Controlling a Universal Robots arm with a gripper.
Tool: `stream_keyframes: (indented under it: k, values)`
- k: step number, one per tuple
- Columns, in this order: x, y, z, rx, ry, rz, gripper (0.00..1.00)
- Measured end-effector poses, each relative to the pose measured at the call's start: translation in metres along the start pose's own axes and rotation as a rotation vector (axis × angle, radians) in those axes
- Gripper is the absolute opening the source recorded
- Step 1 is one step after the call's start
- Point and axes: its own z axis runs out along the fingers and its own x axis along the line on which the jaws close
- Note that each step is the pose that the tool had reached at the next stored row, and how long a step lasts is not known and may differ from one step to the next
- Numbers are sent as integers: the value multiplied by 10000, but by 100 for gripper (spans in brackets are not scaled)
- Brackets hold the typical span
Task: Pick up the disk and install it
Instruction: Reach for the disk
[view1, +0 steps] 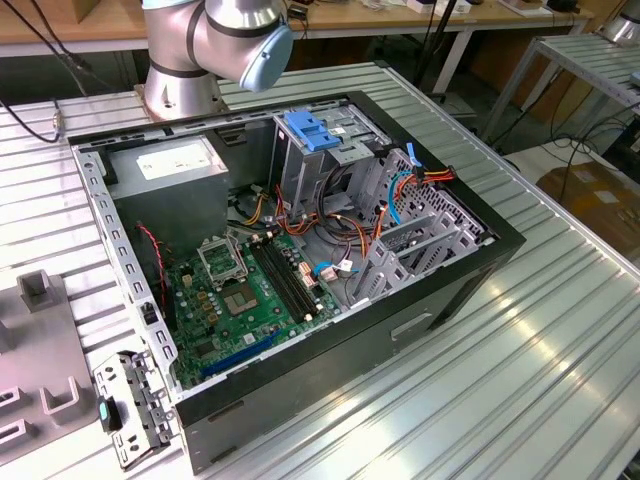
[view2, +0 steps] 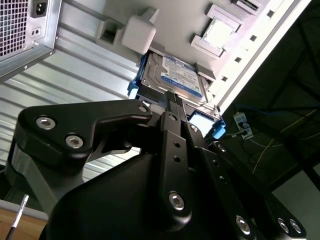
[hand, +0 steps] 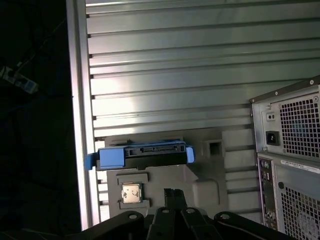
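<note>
The disk (view2: 175, 77) stands upright in a grey holder plate (view2: 170, 20), its white label with a blue band facing sideways and blue rails along its sides. In the first wrist view the disk (hand: 150, 156) shows its connector edge between the blue rails. My gripper (hand: 174, 194) hangs above the disk and apart from it, fingertips close together with nothing between them. In the second wrist view the gripper (view2: 175, 97) points at the disk's near edge. The open computer case (view1: 300, 250) holds a metal drive cage (view1: 320, 140) with a blue tab.
A processor chip (hand: 131, 192) sits in a pocket of the holder plate (hand: 210, 170) beside the disk. The rear of the case (hand: 290, 150) stands close by. The table edge (hand: 77, 125) runs just past the disk. A grey power supply (view1: 165, 165) fills the case's back corner.
</note>
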Motion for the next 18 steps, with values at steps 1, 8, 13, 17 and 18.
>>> stream_keyframes:
  k: [1,8,13,17,18]
  values:
    - [16,-1,0,0,2,2,11]
    - [208,2,0,2,20,36,11]
    - [319,119,34,6,74,45,11]
    - [407,151,51,10,93,57,11]
    - [443,158,55,10,99,61,11]
